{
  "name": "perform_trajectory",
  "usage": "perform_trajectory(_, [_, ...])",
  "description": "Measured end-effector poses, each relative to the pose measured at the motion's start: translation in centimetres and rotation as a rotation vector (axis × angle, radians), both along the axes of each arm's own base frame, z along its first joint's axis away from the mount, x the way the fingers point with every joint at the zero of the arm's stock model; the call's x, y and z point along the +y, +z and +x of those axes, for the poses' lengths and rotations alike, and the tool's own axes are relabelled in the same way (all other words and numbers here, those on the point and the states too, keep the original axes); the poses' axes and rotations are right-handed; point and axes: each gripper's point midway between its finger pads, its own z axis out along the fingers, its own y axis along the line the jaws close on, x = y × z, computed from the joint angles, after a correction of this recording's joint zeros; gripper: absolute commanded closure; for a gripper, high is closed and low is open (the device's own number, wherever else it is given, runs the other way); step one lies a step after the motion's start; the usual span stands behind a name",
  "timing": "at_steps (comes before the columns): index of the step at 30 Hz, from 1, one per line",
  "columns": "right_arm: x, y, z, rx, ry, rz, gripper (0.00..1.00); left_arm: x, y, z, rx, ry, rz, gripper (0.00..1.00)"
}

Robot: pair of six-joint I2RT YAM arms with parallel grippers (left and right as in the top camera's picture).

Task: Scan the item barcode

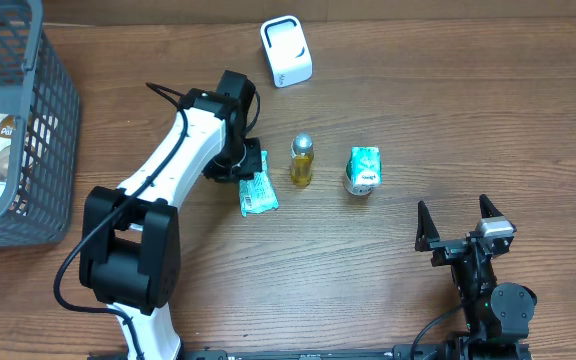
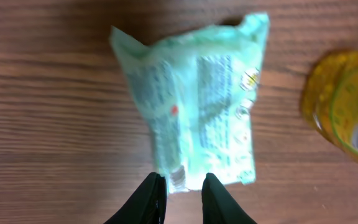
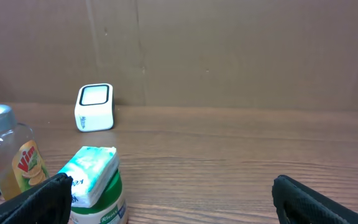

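Where the packet (image 2: 197, 106) ends, left hand (image 2: 184, 182) slightly parted, still above its edge.

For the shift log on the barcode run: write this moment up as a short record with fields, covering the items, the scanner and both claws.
scanner: white scanner at the far side of the table, nothing at it
packet: green packet flat on the table, beside the yellow bottle
left claw: narrowly parted, tips above the packet's end
right claw: wide open, empty, away from the items
other: green-and-white tub right of the bottle; grey basket at left
scan: not yet done
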Motion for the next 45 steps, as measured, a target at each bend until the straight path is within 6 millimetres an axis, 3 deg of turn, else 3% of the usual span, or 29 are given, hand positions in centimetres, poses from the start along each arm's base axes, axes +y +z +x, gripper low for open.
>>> perform_trajectory(9, [0.0, 0.0, 0.0, 0.0, 0.0, 0.0, 0.0, -2.0, -1.1, -1.1, 0.01, -0.048, -0.032, 0.76])
perform_trajectory(31, [0.0, 0.0, 0.0, 0.0, -0.001, 0.0, 0.0, -1.2, -3.3, -2.2, 0.035, 0.024, -0.003, 0.74])
perform_trajectory(45, [0.0, 0.0, 0.0, 0.0, 0.0, 0.0, 0.0, -1.3, -3.4, -2.0, 0.027, 0.027, -0.007, 0.71])
